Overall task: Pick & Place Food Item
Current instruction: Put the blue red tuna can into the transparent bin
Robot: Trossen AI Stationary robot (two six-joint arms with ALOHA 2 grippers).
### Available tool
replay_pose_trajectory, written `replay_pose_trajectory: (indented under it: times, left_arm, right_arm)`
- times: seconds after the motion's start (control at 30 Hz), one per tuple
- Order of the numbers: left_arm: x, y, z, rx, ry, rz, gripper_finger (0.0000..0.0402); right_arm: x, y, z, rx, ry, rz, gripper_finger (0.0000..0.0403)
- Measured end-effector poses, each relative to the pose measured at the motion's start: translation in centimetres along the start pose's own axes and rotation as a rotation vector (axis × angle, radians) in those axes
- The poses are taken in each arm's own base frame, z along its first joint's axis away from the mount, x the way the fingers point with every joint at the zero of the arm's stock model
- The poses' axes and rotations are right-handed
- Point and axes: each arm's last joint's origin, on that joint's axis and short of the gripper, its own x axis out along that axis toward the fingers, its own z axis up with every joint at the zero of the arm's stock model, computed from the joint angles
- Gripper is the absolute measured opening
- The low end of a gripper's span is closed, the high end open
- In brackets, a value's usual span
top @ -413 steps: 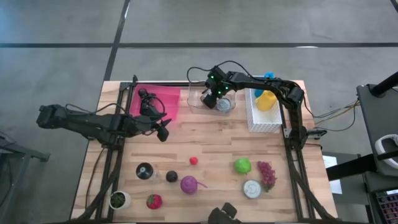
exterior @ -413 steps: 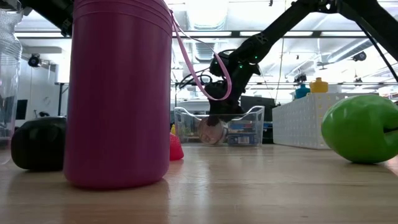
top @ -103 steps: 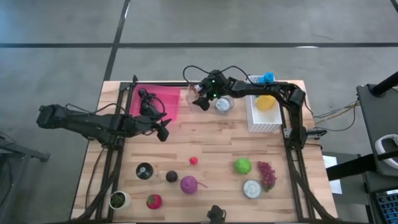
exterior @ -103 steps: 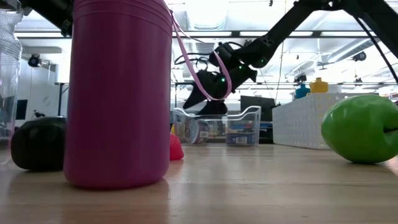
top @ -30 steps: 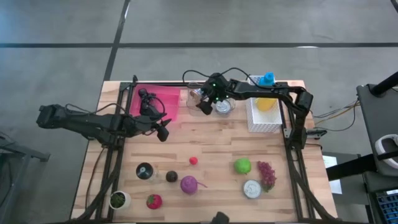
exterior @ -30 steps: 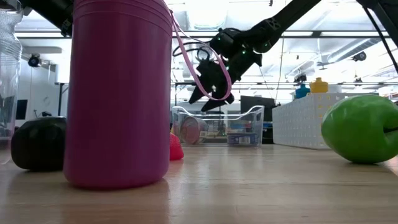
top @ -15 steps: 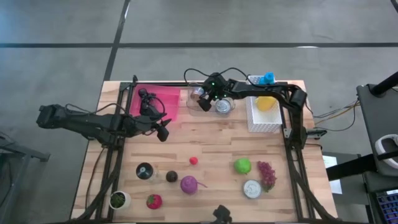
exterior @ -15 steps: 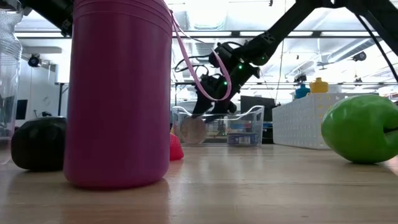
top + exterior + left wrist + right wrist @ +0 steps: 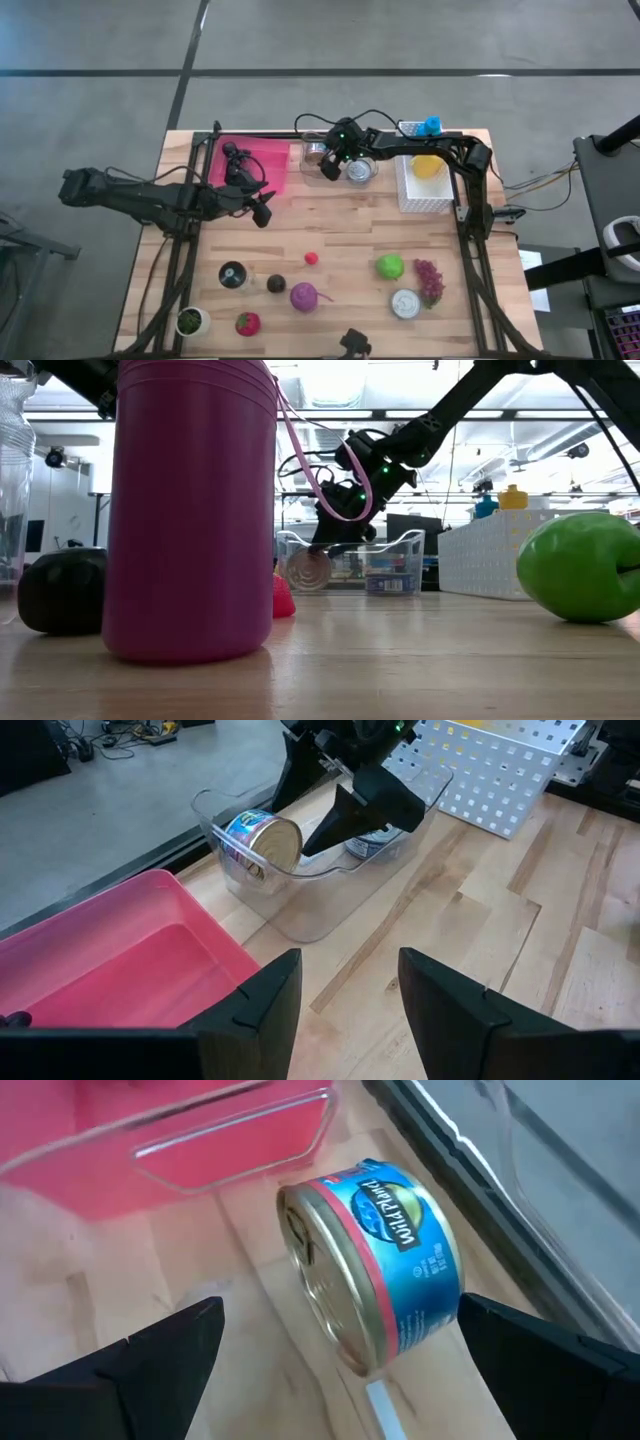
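Right wrist view | tuna can (image 9: 375,1260) on its rim (axis level) | right end effector (image 9: 340,1355) released, straddling it

The wooden bench (image 9: 340,225) carries a pink tray (image 9: 255,165) at its far left, a clear bin (image 9: 340,160) beside it and a white perforated basket (image 9: 425,185) to the right. Nearer lie a small red ball (image 9: 312,258), a green apple (image 9: 390,266), purple grapes (image 9: 430,281), a tin can (image 9: 405,303), a purple bottle (image 9: 304,296), a dark fruit (image 9: 276,284) and a strawberry (image 9: 247,323).
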Motion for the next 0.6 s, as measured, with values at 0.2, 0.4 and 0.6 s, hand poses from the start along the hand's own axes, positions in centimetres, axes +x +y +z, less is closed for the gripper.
replay_pose_trajectory:
  times: [0.2, 0.4, 0.6]
  left_arm:
    - [0.0, 0.0, 0.0, 0.0, 0.0, 0.0, 0.0172]
    - [0.0, 0.0, 0.0, 0.0, 0.0, 0.0, 0.0172]
    - [0.0, 0.0, 0.0, 0.0, 0.0, 0.0, 0.017]
  right_arm:
    - [0.0, 0.2, -0.3, -0.019, 0.022, 0.042, 0.04]
    - [0.0, 0.7, -0.3, -0.016, 0.02, 0.186, 0.04]
    - [-0.2, 1.1, -0.4, -0.019, 0.037, 0.263, 0.04]
